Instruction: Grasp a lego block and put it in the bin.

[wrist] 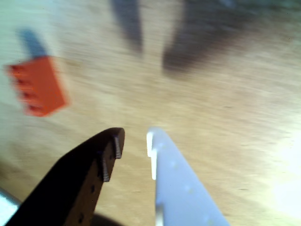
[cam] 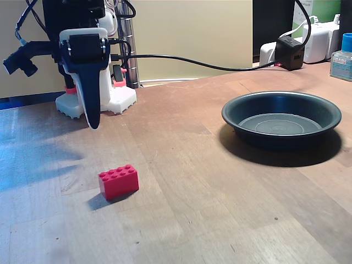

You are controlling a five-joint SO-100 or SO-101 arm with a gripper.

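Note:
The red lego block [cam: 118, 181] lies on the wooden table [cam: 192, 209] at the front left of the fixed view. In the wrist view the lego block [wrist: 38, 85] is blurred at the left edge. My gripper [cam: 92, 122] hangs above the table behind the block, apart from it, fingers pointing down. In the wrist view the gripper [wrist: 134, 143] is open, a black finger [wrist: 94, 174] on the left and a white finger [wrist: 176, 183] on the right, with nothing between them. The dark round bin [cam: 281, 117] stands to the right and holds nothing.
The white robot base [cam: 115, 99] stands at the back left. Black cables, a power brick [cam: 290, 52] and a white adapter [cam: 320, 41] line the far edge. A small bottle with a blue cap [cam: 342, 58] stands at the far right.

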